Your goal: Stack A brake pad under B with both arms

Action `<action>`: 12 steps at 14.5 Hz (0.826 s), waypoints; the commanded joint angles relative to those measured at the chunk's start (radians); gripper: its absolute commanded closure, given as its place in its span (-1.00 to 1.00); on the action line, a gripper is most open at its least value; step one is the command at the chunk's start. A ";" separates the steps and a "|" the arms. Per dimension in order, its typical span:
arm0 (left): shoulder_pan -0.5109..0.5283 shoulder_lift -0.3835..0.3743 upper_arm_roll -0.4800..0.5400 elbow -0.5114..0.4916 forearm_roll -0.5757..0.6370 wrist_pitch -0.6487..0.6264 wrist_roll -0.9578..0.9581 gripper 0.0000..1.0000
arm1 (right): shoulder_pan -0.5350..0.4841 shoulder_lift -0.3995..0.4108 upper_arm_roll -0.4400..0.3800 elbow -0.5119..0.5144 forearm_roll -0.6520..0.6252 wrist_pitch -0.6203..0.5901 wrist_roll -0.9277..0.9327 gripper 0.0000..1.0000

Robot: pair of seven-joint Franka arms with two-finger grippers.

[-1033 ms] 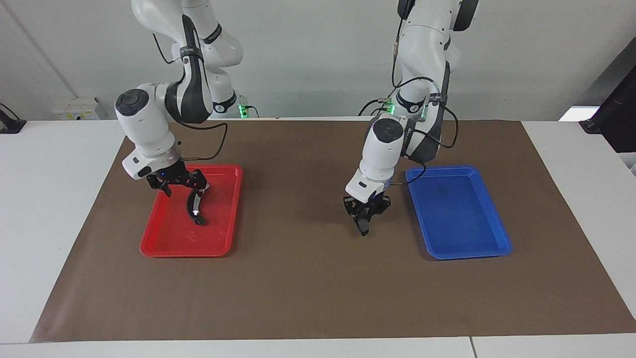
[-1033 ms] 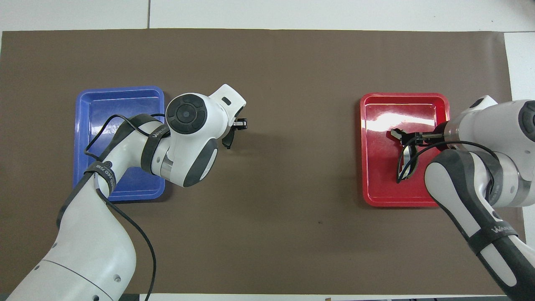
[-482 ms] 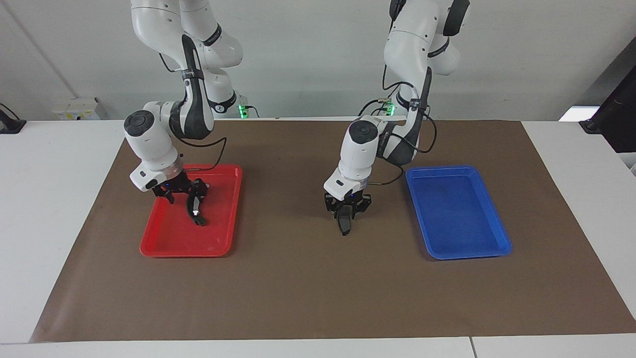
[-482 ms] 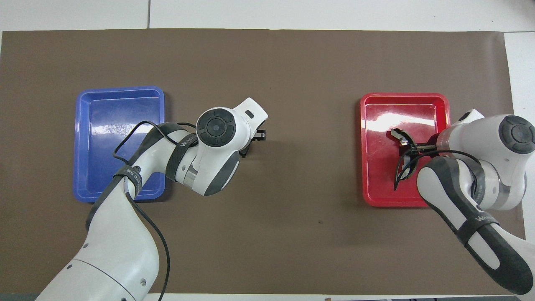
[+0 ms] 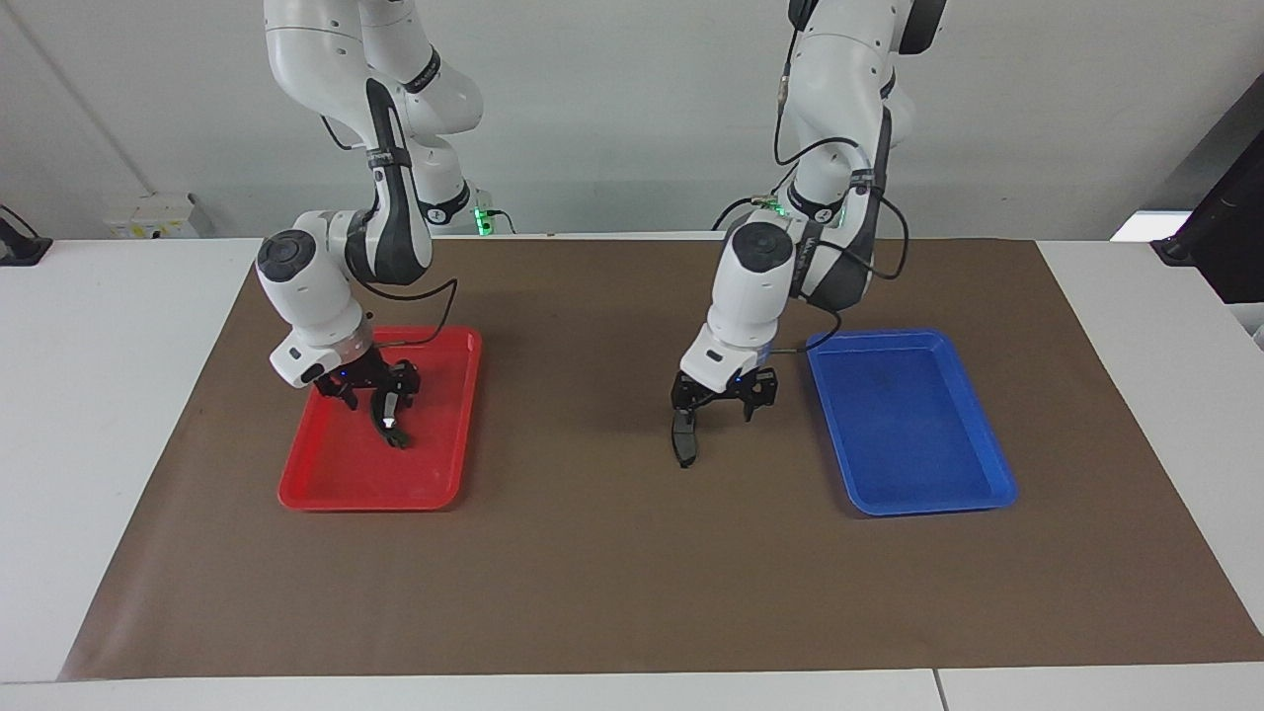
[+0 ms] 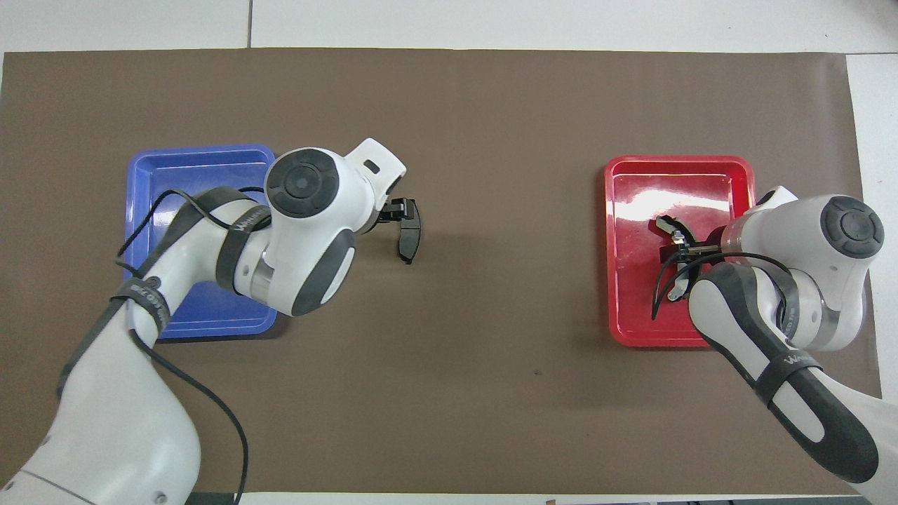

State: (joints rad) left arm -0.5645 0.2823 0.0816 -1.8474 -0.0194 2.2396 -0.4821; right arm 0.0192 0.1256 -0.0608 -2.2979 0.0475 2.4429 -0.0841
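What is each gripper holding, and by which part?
The left gripper holds nothing: open, over A brake pad on the mat. The right gripper is at the middle of B in the red tray; grip cannot be told.

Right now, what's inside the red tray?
Only B, the crescent-shaped brake piece, lies in the red tray. The right gripper is over it and covers its middle, so any grip is hidden.

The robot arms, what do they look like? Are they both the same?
Yes, they match. The left arm and right arm are glossy white with rounded joints, dark grey panels and round dark caps. Thin black cables loop along them, a black band carries pale lettering, and small green lights glow near their bases. The left gripper and right gripper are small black claws with two fingers.
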 commanded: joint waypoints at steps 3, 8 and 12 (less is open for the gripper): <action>0.236 -0.159 -0.006 -0.035 0.013 -0.159 0.288 -0.96 | -0.005 -0.006 0.009 0.008 0.023 -0.016 -0.031 0.43; 0.408 -0.242 -0.005 0.026 0.013 -0.374 0.540 -0.96 | 0.030 -0.006 0.009 0.089 0.025 -0.106 -0.013 1.00; 0.468 -0.252 -0.002 0.149 0.012 -0.544 0.635 -0.96 | 0.114 0.012 0.009 0.251 0.023 -0.272 0.130 1.00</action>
State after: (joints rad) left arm -0.1230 0.0272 0.0896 -1.7684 -0.0191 1.7861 0.1102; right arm 0.0974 0.1251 -0.0575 -2.1396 0.0571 2.2527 -0.0233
